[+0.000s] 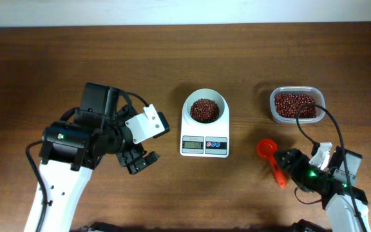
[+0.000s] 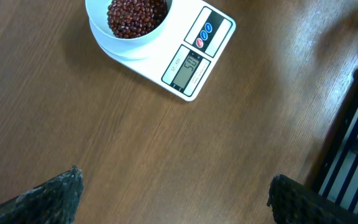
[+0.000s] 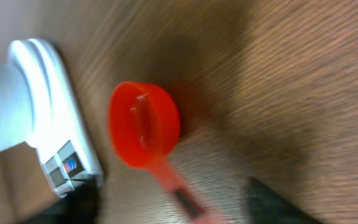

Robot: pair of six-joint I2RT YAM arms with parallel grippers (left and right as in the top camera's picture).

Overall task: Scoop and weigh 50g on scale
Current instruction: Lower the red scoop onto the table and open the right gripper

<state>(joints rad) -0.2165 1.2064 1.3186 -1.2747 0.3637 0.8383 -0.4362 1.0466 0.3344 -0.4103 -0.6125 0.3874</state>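
Observation:
The white scale sits mid-table with a round white bowl on top. Inside the bowl lies a heap of dark red-brown beans. The left wrist view shows the same scale and beans ahead of my left gripper, which is open over bare wood. In the overhead view my left gripper hangs left of the scale. An orange-red scoop lies on the table to the right. My right gripper is open, its fingers wide apart on either side of the scoop's handle.
A clear plastic tub holding more beans stands at the back right, behind the scoop. The scale is close on the left in the right wrist view. Cables trail from both arms.

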